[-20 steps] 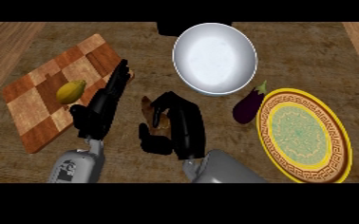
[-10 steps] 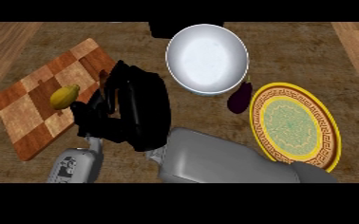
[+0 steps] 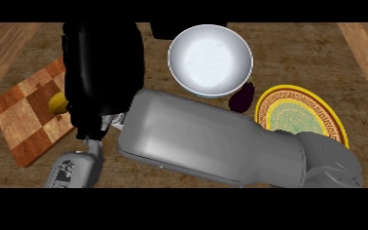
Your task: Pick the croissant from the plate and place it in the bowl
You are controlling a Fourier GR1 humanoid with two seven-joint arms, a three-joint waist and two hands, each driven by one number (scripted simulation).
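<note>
My right hand is raised close to the view at the upper left, a large black shape with its back towards me, left of the white bowl. Its grey forearm crosses the middle from the lower right. The croissant is hidden; the hand stays curled round it. The bowl holds nothing. The yellow patterned plate at the right is bare, partly covered by the forearm. My left forearm shows at the lower left, and its hand is hidden behind the right hand.
A dark eggplant lies between bowl and plate. At the left a checkered cutting board carries a yellow lemon, partly hidden. A dark object sits at the back beside the bowl.
My right hand, seen holding the brown croissant a second ago, has risen towards the view and moved up-left. It and its forearm now cover the left hand and the counter's middle.
</note>
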